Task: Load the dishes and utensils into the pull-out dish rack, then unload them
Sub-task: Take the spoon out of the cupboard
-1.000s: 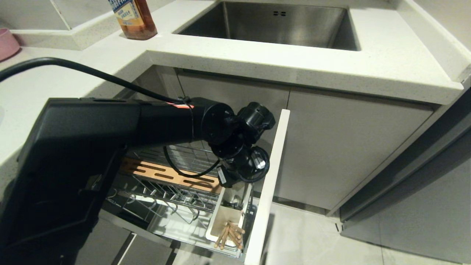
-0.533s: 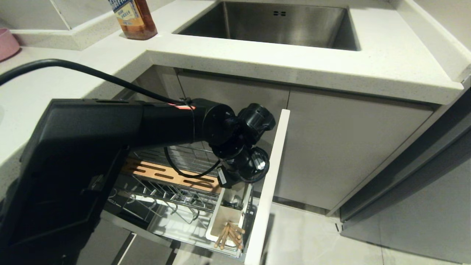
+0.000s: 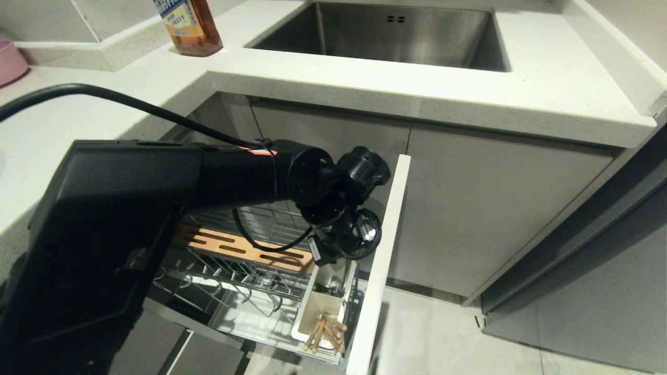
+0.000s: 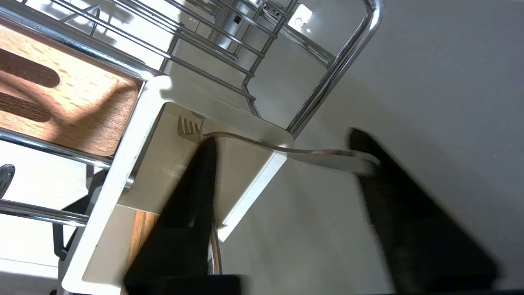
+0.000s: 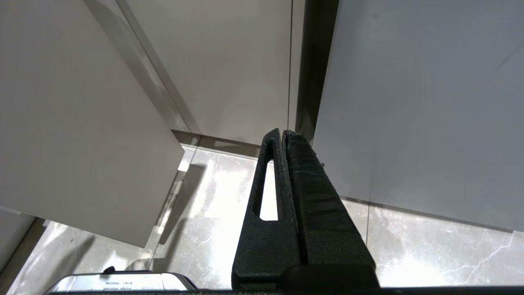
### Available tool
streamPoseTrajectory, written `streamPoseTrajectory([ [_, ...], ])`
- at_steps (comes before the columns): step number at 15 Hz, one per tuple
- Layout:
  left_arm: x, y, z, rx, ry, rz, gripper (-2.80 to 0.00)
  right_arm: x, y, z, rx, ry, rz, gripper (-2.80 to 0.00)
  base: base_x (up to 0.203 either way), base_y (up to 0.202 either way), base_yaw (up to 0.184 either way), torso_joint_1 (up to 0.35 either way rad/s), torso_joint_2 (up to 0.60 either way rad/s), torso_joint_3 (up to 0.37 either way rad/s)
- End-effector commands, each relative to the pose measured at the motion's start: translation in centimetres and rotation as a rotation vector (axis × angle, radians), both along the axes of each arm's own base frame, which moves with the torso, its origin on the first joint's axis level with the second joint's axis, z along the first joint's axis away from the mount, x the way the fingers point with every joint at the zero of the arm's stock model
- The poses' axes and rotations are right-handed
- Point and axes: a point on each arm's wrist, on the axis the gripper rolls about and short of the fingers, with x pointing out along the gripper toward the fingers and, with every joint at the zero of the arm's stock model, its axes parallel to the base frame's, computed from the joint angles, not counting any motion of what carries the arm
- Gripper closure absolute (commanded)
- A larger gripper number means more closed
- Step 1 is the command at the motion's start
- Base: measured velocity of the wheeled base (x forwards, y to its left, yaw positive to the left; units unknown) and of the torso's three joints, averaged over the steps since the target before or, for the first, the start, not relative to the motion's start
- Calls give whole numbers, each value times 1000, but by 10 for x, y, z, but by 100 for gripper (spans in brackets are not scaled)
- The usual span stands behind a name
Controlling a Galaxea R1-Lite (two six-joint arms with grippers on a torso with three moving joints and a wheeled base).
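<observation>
Head cam: left gripper (image 3: 333,278) hidden under its wrist, over utensil holder (image 3: 305,317) w/ chopsticks (image 3: 324,333). Left wrist: fingers (image 4: 192,196) apart, blurred; metal utensil handle (image 4: 323,155) spans the gap, touching one tip; grip unclear. Right wrist: right gripper (image 5: 283,137) closed, empty, over floor (image 5: 409,246).

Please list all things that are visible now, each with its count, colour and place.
bottle: one, amber, countertop corner
pink dish: one, at the left edge, partly cut off
sink: one, steel, set in the white countertop
dish rack: one, chrome wire, pulled out below the counter
wooden strip: one, slotted, across the rack
utensil holder: one, white, at the rack's front
chopsticks: a bundle, light wood, in the holder
fork handle: one, shiny metal, sticking out of the holder
left tool: black, open, over the holder
right tool: black, shut, above the floor
</observation>
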Motion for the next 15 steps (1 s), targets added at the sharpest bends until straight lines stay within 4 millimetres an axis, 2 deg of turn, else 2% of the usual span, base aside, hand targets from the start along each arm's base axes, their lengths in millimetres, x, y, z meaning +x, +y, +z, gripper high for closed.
streamPoseTrajectory([
  [1, 0, 0, -1, 2, 6, 6, 0, 0, 0, 0, 0, -1, 0, 0, 0, 0, 0, 0, 0, 0],
  [11, -1, 1, 1, -1, 1, 5, 0, 0, 0, 0, 0, -1, 0, 0, 0, 0, 0, 0, 0, 0],
  [12, -3, 1, 6, -5, -6, 4, 0, 0, 0, 0, 0, 0, 0, 0, 0, 0, 0, 0, 0, 0],
  [15, -20, 12, 35, -29, -42, -5, 0, 0, 0, 0, 0, -1, 0, 0, 0, 0, 0, 0, 0, 0],
])
